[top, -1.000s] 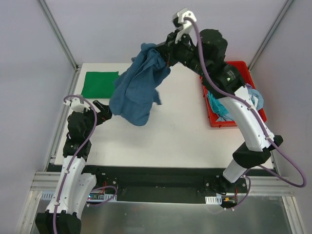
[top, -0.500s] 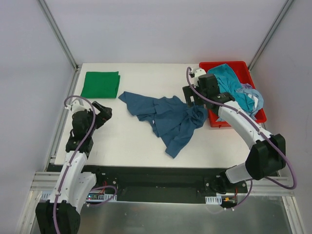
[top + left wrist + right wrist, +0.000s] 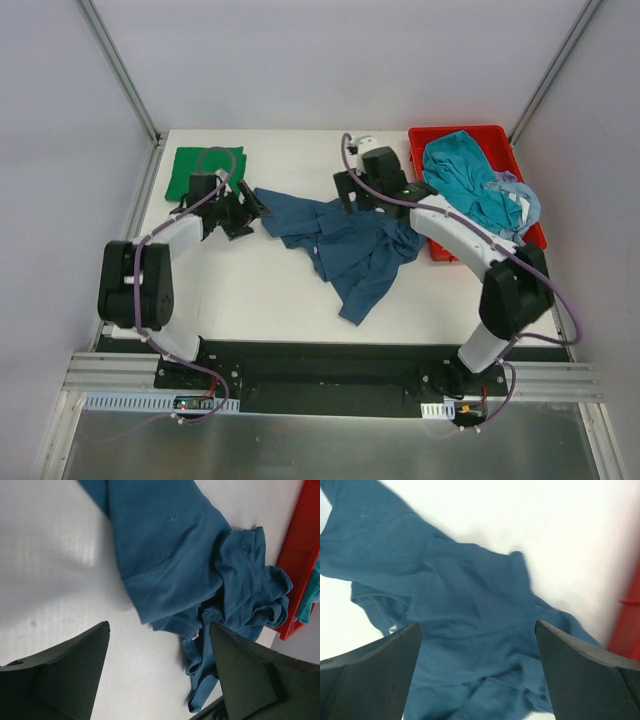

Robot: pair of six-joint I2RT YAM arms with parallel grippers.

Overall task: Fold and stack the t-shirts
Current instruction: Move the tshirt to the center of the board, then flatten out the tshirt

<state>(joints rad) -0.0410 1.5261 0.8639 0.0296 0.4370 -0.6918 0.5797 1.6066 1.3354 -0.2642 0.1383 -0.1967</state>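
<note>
A crumpled blue t-shirt (image 3: 350, 245) lies spread across the middle of the table, one end reaching left. My left gripper (image 3: 250, 206) hovers at that left end, open, with bare table and the shirt's hem (image 3: 165, 555) between its fingers (image 3: 159, 625). My right gripper (image 3: 345, 192) hangs open over the shirt's far edge, looking down on its folds (image 3: 470, 595), nothing held (image 3: 476, 623). A folded green t-shirt (image 3: 205, 168) lies at the far left, partly behind the left arm. A teal t-shirt (image 3: 455, 165) and a pale blue one (image 3: 517, 200) lie in the red bin (image 3: 480, 250).
The red bin's wall (image 3: 300, 545) stands at the table's right edge, close to the blue shirt's bunched end. Metal frame posts rise at the table's far corners. White table shows in front of the shirt.
The right gripper opened and dropped the blue shirt onto the table, then moved left over it. The left gripper moved right and down to the shirt's left end.
</note>
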